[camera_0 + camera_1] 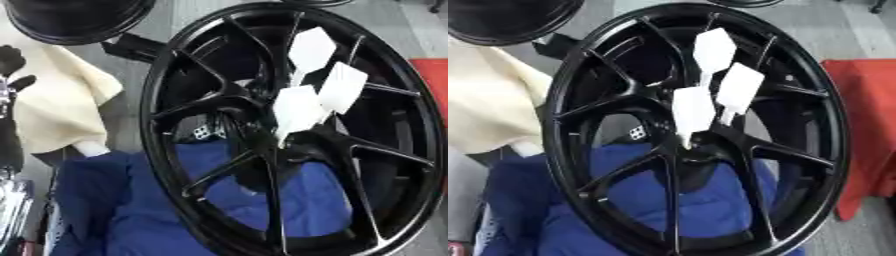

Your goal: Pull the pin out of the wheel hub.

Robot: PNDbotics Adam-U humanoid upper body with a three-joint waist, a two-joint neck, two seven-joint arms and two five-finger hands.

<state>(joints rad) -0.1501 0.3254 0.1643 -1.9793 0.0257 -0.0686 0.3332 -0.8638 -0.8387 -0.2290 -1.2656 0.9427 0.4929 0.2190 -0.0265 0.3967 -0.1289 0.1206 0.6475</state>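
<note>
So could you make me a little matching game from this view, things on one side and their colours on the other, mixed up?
Things:
1. wheel
2. three pins with flat tags, standing in the hub
3. cloth seen through the lower spokes
4. cloth at the right edge

Colours:
a. red
b. white
c. black
d. blue

Pairs: 1-c, 2-b, 3-d, 4-a.

One extra: a dark robot hand shows at the left edge of the left eye view, over a cream cloth; whether its fingers are open cannot be told.
</note>
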